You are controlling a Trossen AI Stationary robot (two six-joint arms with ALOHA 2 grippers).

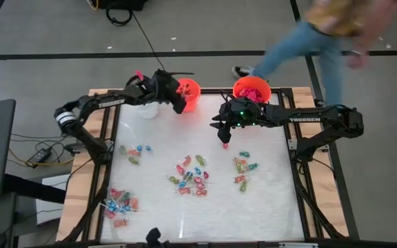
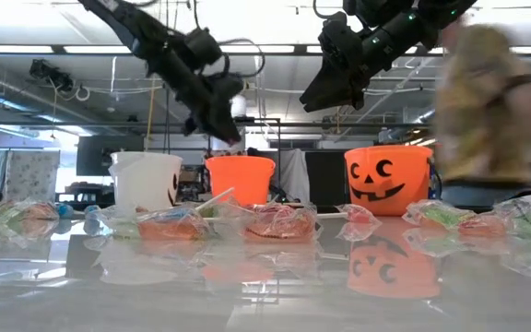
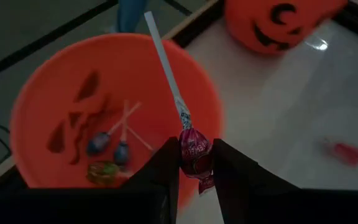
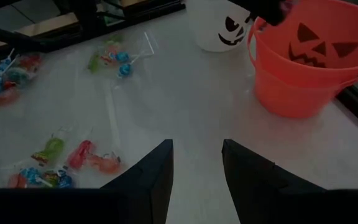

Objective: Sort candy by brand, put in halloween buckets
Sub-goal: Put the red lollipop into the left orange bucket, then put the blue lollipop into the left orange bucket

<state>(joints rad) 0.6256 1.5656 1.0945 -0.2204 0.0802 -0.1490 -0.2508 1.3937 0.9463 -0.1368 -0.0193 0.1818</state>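
Left gripper (image 3: 196, 163): closed on a red-wrapped lollipop (image 3: 194, 153), pinched at the wrapped head with the white stick pointing up and away; in the high view it sits in the upper middle of the frame, over the small orange bucket (image 1: 189, 94).
Right gripper (image 4: 196, 163): fingers parted and holding nothing; in the high view it hangs right of centre, just below the larger orange bucket (image 1: 251, 89), with a single red piece (image 1: 225, 146) on the table beneath it.
Buckets: a white bucket (image 1: 147, 109) stands at the upper left of the table beside the small orange one; the larger orange one, already holding red packets, stands at the upper right.
Loose candy: four clusters in the lower half of the high view, the biggest at centre (image 1: 190, 176), others at lower left, left and right.
Step in hand: dropping the lollipop into the small orange bucket, which already holds a few lollipops (image 3: 107, 142).
Doing it well: the head looks to hang near the bucket's nearer rim, so I would move further over the middle before opening, so the long stick does not catch the rim and tip out.
Edges: all three buckets stand close to the table's far edge; a sideways knock could push one off.
Open room: bare table lies between the buckets and the clusters, wide enough for both arms to pass.
Beyond the table: a person (image 1: 322, 34) walks by at the upper right, apart from the arms.
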